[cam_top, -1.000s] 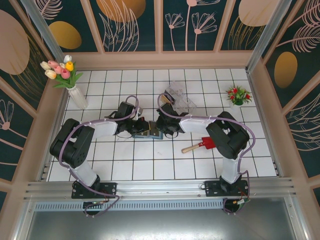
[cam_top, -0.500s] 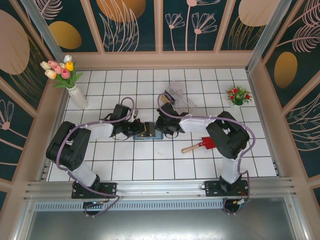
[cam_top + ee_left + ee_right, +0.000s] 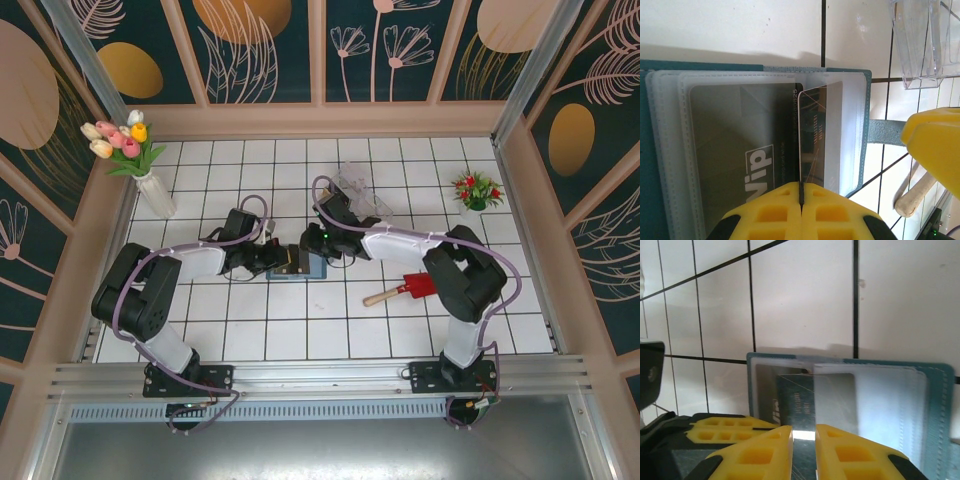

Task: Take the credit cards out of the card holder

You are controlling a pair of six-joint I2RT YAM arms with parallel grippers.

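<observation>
The slate-blue card holder (image 3: 303, 266) lies open on the white tiles, its clear sleeves facing up (image 3: 867, 125) (image 3: 940, 390). A dark grey credit card marked "vip" (image 3: 740, 150) (image 3: 765, 390) sits inside a sleeve. My left gripper (image 3: 283, 258) (image 3: 801, 192) is shut on the edge of a second dark credit card (image 3: 820, 135) (image 3: 795, 400), which stands tilted and partly out of its sleeve. My right gripper (image 3: 322, 243) (image 3: 803, 440) hovers at the holder's far side, jaws a narrow gap apart, with that card showing through the gap.
A clear plastic box (image 3: 362, 195) (image 3: 925, 40) stands just behind the holder. A red-bladed toy shovel (image 3: 405, 288) lies to the right. A vase of tulips (image 3: 150, 180) is at the back left and a small potted plant (image 3: 476, 190) at the back right.
The left arm dropped lower and settled at the holder with the card pinched. The right gripper lifted back off the holder toward the clear box, its jaws still slightly parted.
</observation>
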